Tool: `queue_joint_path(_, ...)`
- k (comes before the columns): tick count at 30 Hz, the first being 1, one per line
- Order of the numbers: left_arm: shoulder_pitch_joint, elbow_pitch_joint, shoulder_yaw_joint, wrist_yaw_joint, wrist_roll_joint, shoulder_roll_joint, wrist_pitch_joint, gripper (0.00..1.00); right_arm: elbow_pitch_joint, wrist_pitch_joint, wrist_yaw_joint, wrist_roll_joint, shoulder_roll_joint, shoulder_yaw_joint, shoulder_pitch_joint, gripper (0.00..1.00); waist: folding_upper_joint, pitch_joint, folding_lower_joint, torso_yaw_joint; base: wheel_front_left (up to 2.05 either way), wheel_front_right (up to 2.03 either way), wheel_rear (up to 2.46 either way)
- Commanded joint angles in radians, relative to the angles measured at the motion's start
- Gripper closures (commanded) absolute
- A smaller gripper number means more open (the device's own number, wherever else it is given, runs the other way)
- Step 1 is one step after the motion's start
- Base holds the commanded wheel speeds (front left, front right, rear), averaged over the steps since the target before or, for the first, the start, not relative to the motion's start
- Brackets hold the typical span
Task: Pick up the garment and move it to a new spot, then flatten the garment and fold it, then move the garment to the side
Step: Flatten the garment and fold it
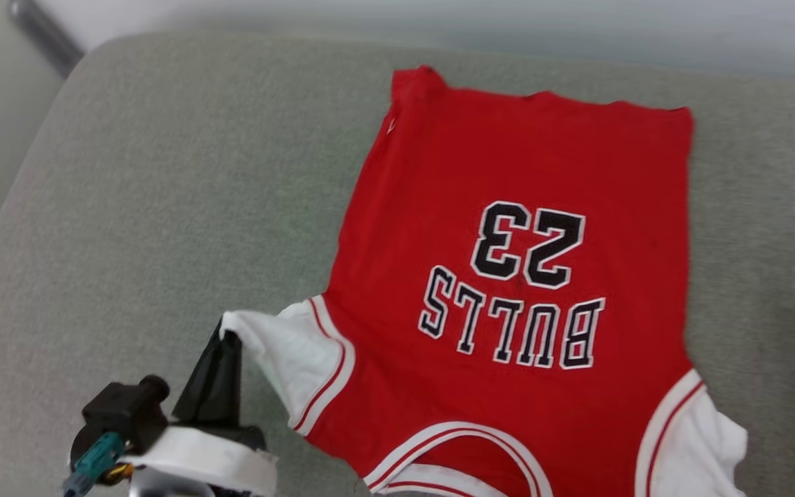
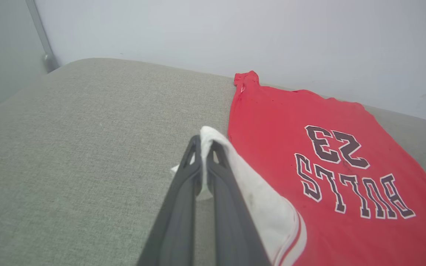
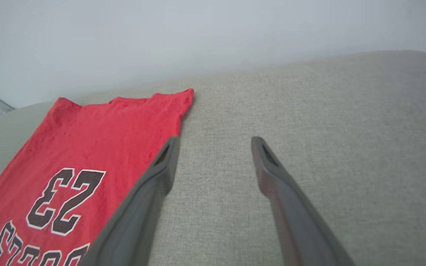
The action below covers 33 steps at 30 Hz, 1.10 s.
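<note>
The garment (image 1: 508, 172), a red jersey-knit shirt with white sleeves, red-and-white striped trim and black numerals outlined in white, lies print-up and mostly spread on a grey woven-fabric cushion (image 1: 163, 207). Its collar is toward the robot and its hem toward the pale wall (image 2: 235, 29). The left end effector (image 1: 228, 339) is clenched on the outer edge of the white sleeve (image 1: 294, 359) on the robot's left and holds that cuff slightly off the cushion; the left wrist view shows the cloth pinched between the dark fingers (image 2: 190, 177). The right end effector (image 3: 215, 142) stands wide apart and empty over bare cushion, just beside the garment's right edge (the dark sliver at the right border of the head view is probably one of its fingers, though too little shows to be sure). I judge the shirt light, thin and thoroughly limp: it will sag and stretch rather than move as a sheet, and a pull at one sleeve alone would likely skew and wrinkle the body. The cushion's weave looks grippy, so dragging may bunch the underside. The best holds would be paired and symmetrical: both sleeves or shoulders for carrying, both hem corners for smoothing. Each pinch should go through both layers at a seam or trimmed edge, where the cloth is thickest.
</note>
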<state>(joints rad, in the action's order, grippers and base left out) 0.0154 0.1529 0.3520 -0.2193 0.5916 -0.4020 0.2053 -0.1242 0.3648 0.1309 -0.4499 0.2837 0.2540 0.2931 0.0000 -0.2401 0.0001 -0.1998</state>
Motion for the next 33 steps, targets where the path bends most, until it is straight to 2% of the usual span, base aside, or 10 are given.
queue_joint_path(1,-0.027,0.003,0.005,0.007,-0.006,0.013,0.01,1.0,-0.024,0.042,0.0,0.004,0.021,0.007,0.064,0.0,0.0,-0.068,-0.0001,-0.065,0.0,0.0,0.0)
queue_joint_path(7,-0.118,-0.006,0.03,0.047,-0.017,0.075,0.039,1.0,-0.149,0.313,0.0,0.049,0.121,0.014,0.315,0.0,0.0,-0.175,-0.0001,-0.169,0.0,0.0,0.0)
queue_joint_path(13,-0.184,-0.026,0.043,0.096,-0.027,0.128,0.054,1.0,-0.238,0.524,0.0,0.122,0.163,0.015,0.521,0.0,0.0,-0.267,-0.0001,-0.241,0.0,0.0,0.0)
queue_joint_path(18,-0.213,-0.054,0.045,0.135,-0.033,0.17,0.06,1.0,-0.294,0.585,0.0,0.178,0.161,0.031,0.619,0.0,0.0,-0.316,-0.0001,-0.277,0.0,0.0,0.0)
queue_joint_path(19,-0.222,-0.075,0.04,0.155,-0.04,0.189,0.061,1.0,-0.336,0.607,0.0,0.211,0.153,0.039,0.631,0.0,0.0,-0.33,-0.0001,-0.29,0.0,0.0,0.0)
queue_joint_path(25,-0.219,-0.103,0.014,0.187,-0.06,0.223,0.062,1.0,-0.453,0.724,-0.001,0.244,0.112,0.069,0.54,0.0,0.0,-0.326,-0.0001,-0.297,0.0,0.0,0.0)
queue_joint_path(26,-0.217,-0.107,0.011,0.193,-0.063,0.227,0.062,1.0,-0.467,0.745,-0.001,0.254,0.106,0.083,0.53,0.18,0.0,-0.323,-0.0001,-0.298,0.0,0.0,0.0)
queue_joint_path(27,-0.216,-0.112,0.008,0.197,-0.068,0.231,0.062,1.0,-0.477,0.762,-0.001,0.265,0.101,0.091,0.521,0.67,0.0,-0.319,-0.0001,-0.299,0.0,0.0,0.0)
queue_joint_path(28,-0.215,-0.116,0.004,0.202,-0.072,0.233,0.062,1.0,-0.478,0.769,-0.001,0.27,0.096,0.1,0.518,1.0,0.0,-0.314,-0.0001,-0.3,0.0,0.0,0.0)
queue_joint_path(33,-0.198,-0.139,-0.017,0.216,-0.087,0.242,0.062,1.0,-0.439,0.741,0.0,0.291,0.106,0.109,0.544,1.0,0.0,-0.268,-0.0001,-0.291,0.0,0.0,0.0)
